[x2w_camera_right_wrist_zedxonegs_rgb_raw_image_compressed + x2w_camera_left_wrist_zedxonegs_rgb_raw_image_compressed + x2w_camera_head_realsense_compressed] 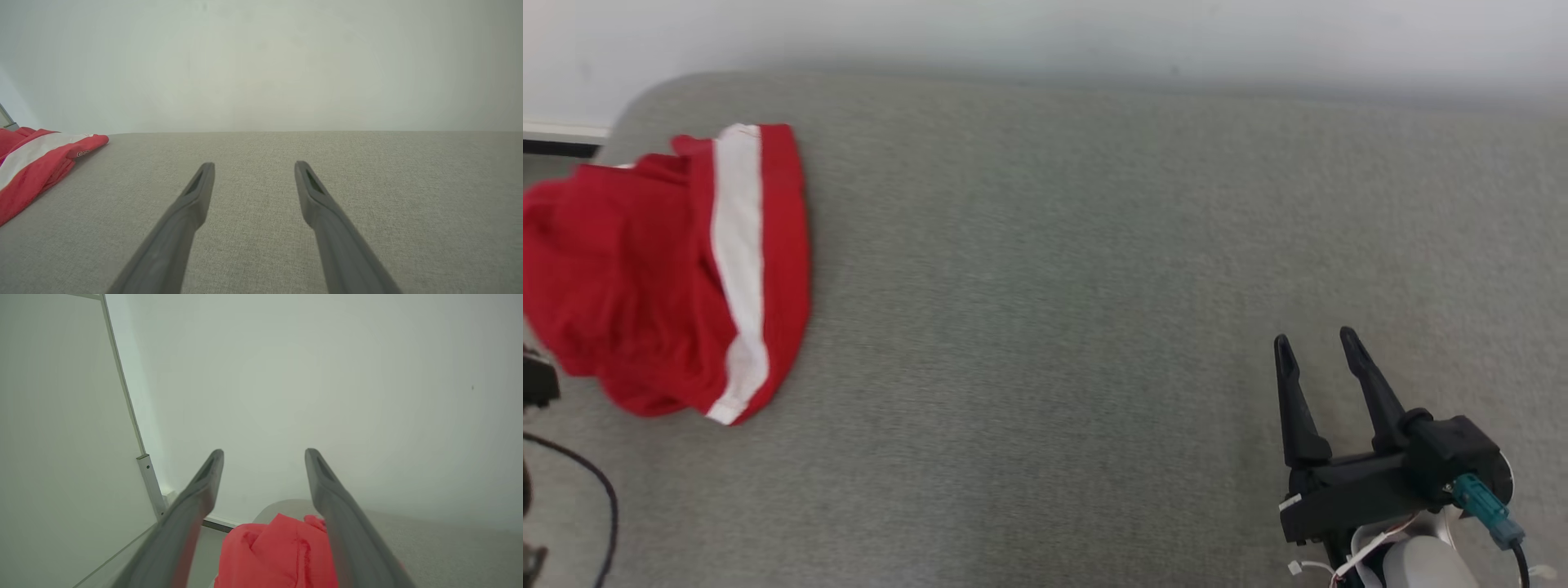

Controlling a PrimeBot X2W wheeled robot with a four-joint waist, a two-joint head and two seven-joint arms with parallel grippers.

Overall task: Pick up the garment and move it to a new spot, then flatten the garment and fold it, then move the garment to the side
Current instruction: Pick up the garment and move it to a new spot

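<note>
Across your head view, grey fabric surface (1054, 286) spans frame. At 9 o'clock: red garment (629, 269), white stripe, bunched near surface's left end. At 5 o'clock: right gripper (1315, 339), fingers spread wide, holding nothing. Left gripper (264, 451): fingers wide apart, nothing gripped, garment just beyond them.

The garment (662, 269) is lying on the upholstered surface (1054, 286), well apart from the right gripper (1315, 336), off to its left and mostly farther forward than its fingertips. That gripper is hovering over a bare stretch of the surface near its front edge. The left gripper (264, 451) is sitting just behind the garment, which is lying low between its fingers. The wall (1094, 33) is standing ahead of both grippers, behind the surface's far edge. A partition panel (61, 437) is standing to the left gripper's left. A cable (600, 498) is hanging nearer than the garment.
</note>
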